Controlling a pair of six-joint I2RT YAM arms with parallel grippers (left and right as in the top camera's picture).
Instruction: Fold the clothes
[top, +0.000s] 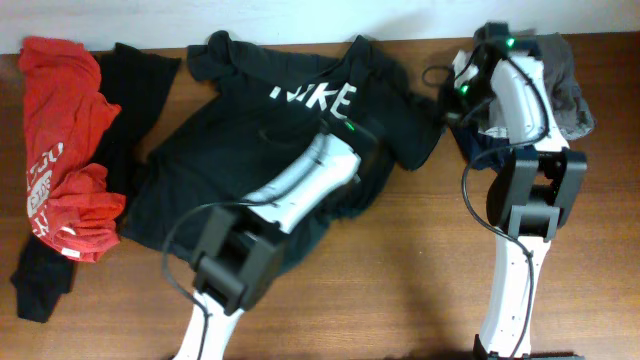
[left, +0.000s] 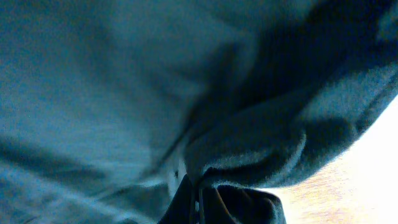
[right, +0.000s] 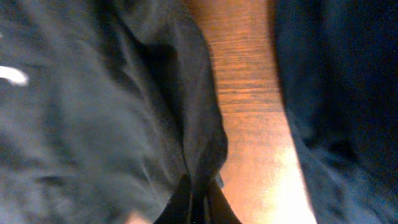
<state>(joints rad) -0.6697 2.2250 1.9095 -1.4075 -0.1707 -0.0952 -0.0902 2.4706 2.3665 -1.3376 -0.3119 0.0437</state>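
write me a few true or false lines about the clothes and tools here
1. The red T-shirt lies at the left end of the table. True.
2. The black T-shirt with white letters is folded. False: it lies spread out, wrinkled.
3. The right tool pinches an edge of the black T-shirt. True.
4. The grey garment lies on the red T-shirt. False: it is far right, near the navy garment.
5. The left tool is open above bare wood. False: it is shut on the black T-shirt.

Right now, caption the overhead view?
Left arm and right arm reach a large black T-shirt with white block letters; red T-shirt lies left.
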